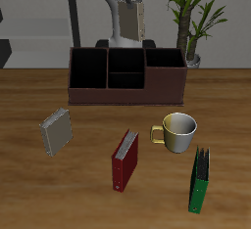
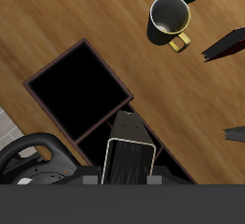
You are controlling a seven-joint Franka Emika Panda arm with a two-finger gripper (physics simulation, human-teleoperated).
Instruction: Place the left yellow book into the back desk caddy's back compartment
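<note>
— Table (image 1: 29, 199) first?
— Holding the back desk caddy (image 1: 125, 96) at its rear.
— Left yellow book (image 1: 139, 22)?
— Hanging upright above the caddy's rear edge, near the back compartment (image 1: 125, 61), not inside.
— Gripper (image 2: 127, 175)?
— Clamped on that book.
— Rest?
— In front of the caddy: second yellow book (image 1: 57, 130), red book (image 1: 125, 160), green book (image 1: 199, 182), mug (image 1: 179, 132).

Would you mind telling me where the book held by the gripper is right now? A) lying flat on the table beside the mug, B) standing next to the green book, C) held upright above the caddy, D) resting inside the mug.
C: the left yellow book hangs upright in the gripper, over the back desk caddy, clear of the table.
</note>
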